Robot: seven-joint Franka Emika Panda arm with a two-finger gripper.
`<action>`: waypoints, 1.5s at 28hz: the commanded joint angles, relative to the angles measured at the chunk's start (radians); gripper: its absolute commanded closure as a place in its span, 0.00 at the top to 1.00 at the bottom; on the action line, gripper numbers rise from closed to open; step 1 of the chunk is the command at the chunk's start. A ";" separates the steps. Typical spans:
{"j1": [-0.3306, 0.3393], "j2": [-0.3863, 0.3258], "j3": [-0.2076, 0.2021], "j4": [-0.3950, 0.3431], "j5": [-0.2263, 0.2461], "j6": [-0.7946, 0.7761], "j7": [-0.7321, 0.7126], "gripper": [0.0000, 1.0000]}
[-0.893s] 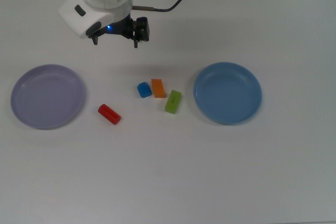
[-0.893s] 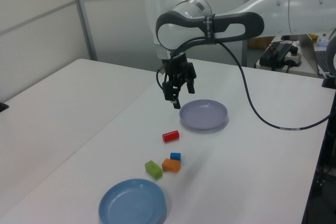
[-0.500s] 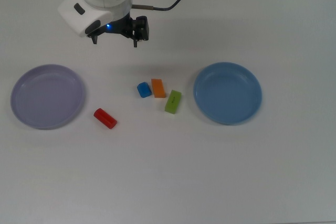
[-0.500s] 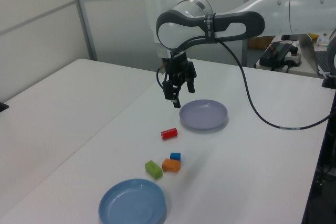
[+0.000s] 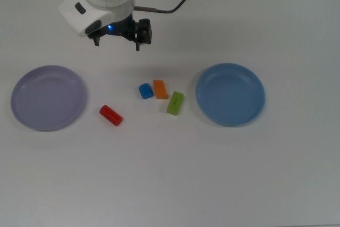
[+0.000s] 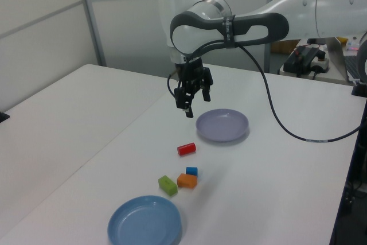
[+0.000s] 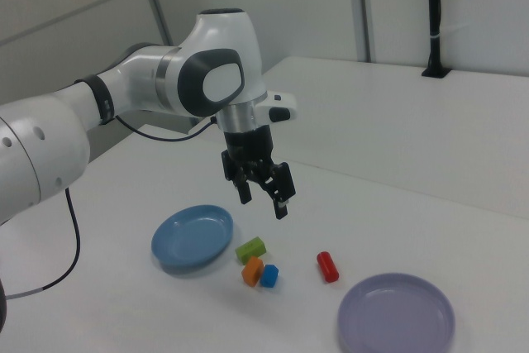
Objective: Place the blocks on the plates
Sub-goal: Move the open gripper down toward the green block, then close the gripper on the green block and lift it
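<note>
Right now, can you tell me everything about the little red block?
The red block is a small oblong with rounded ends, smooth and shiny like plastic. It lies flat on the white table, turned at a slant in the top view. It sits alone, between the purple plate and the blue cube, touching neither. Nothing holds it; the tool hangs above the table, well away.

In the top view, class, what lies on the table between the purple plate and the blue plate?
All four blocks: red block, blue block, orange block, green block.
</note>
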 commanded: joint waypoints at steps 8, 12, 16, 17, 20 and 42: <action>0.089 0.070 0.002 -0.019 0.005 0.090 0.249 1.00; 0.132 0.118 0.000 -0.027 -0.021 0.135 0.356 1.00; 0.169 0.171 0.000 -0.029 -0.069 0.193 0.433 1.00; 0.173 0.184 0.000 -0.027 -0.075 0.207 0.450 1.00; 0.186 0.216 0.000 -0.030 -0.106 0.250 0.497 1.00; 0.221 0.313 -0.006 -0.047 -0.169 0.356 0.547 0.57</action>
